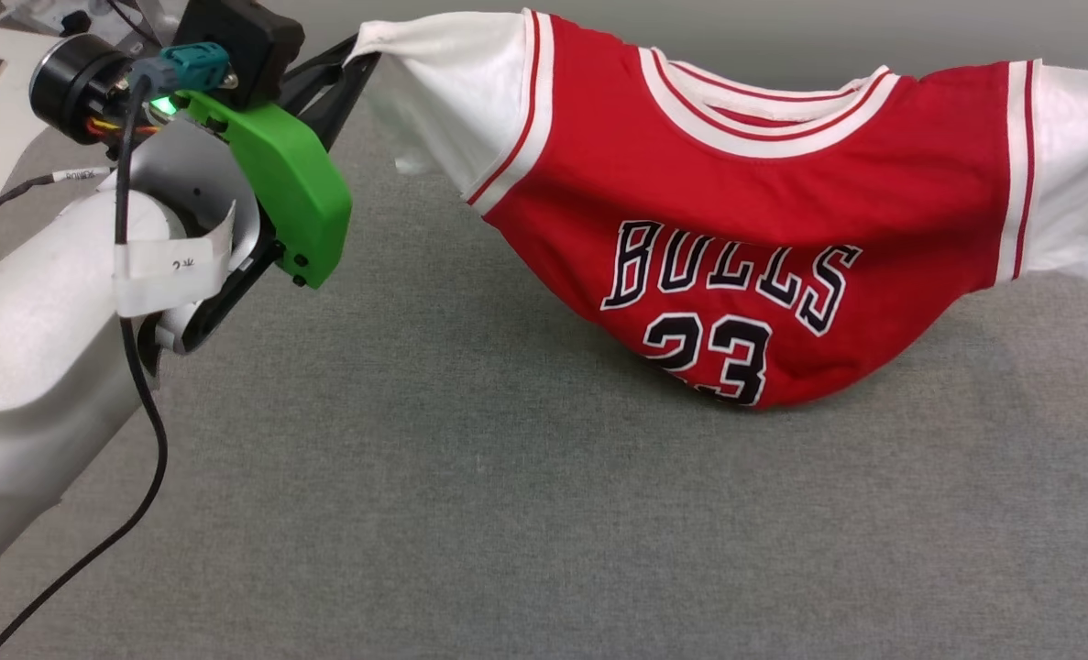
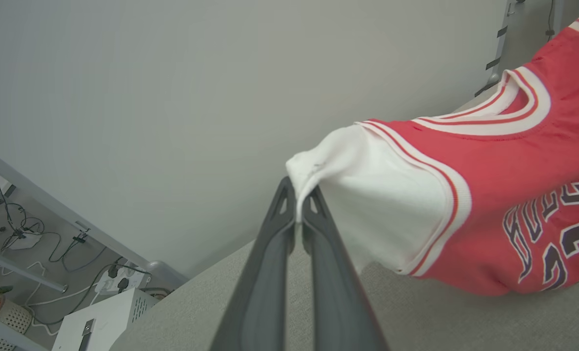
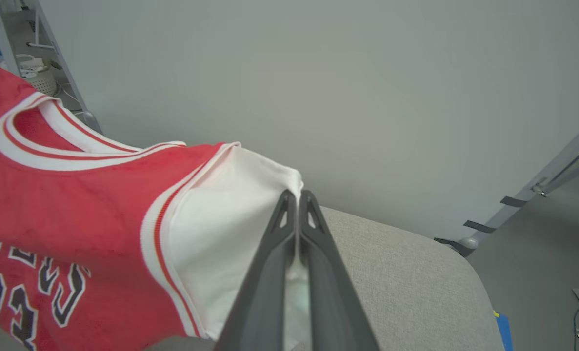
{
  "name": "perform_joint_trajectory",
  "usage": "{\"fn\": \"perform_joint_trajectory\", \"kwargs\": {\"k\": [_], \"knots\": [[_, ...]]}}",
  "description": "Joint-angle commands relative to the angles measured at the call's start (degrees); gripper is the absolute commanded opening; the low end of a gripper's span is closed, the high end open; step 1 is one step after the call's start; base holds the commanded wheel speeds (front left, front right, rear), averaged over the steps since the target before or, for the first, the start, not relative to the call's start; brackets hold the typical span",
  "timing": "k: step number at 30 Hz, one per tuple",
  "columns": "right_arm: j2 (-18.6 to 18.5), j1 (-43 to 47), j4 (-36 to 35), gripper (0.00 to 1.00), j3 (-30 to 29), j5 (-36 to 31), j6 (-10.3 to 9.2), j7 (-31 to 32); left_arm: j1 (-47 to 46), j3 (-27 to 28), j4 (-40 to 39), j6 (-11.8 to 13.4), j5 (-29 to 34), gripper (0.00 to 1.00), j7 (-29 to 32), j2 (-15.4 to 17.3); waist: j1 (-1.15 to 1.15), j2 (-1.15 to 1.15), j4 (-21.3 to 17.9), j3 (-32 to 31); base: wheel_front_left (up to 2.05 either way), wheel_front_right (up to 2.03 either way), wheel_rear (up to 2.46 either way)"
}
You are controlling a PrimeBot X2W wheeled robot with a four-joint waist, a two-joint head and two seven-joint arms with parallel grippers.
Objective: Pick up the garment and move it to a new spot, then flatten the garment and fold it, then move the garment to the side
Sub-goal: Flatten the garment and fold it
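Over the worktop, left gripper and right gripper pinch the garment by sleeve tips; thin bites may slip, crumpling it.

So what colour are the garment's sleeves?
White sleeves on the red garment; clearest in the head view.

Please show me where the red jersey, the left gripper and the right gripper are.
red jersey (image 1: 736, 188): head view, red chest above the letters.
left gripper (image 2: 299, 197): left wrist view, midway between its closed fingertips.
right gripper (image 3: 296, 197): right wrist view, midway between its closed fingertips.
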Motion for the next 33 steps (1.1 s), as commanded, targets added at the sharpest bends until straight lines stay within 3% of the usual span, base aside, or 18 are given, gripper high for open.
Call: {"fn": "perform_joint_trajectory", "kwargs": {"k": [1,8,16,25,33], "knots": [[0.46,-0.16,-1.44,0.00,-1.49,-1.08,-0.04,-1.02,-0.98,0.79,-1.10,0.64,0.67,0.00,-0.76,0.33,0.00,0.00,-0.36,-2.09,0.00,0.00,0.00],[3.52,-3.20,-6.44,0.00,-7.52,-5.18,-0.04,0.36,-5.72,2.89,-2.69,1.77,2.61,0.00,-2.91,-1.07,0.00,0.00,-0.80,-2.65,0.00,0.00,0.00],[6.52,-16.11,-6.09,0.00,-9.87,-11.10,-0.04,5.58,-17.18,4.80,3.37,-0.72,3.97,0.00,-2.66,-6.42,0.00,0.00,-1.34,4.07,0.00,0.00,0.00],[11.21,-40.89,6.59,0.00,-4.68,-19.89,-0.04,6.65,-34.42,7.53,19.63,-4.74,5.68,0.00,-5.10,-14.37,0.00,0.00,-2.07,13.17,0.00,0.00,0.00],[13.76,-58.55,18.87,0.00,0.99,-24.37,-0.04,1.89,-45.86,8.84,31.88,-7.09,7.49,0.00,-9.26,-17.51,0.00,0.00,-2.30,16.73,0.00,0.00,0.00]]}}
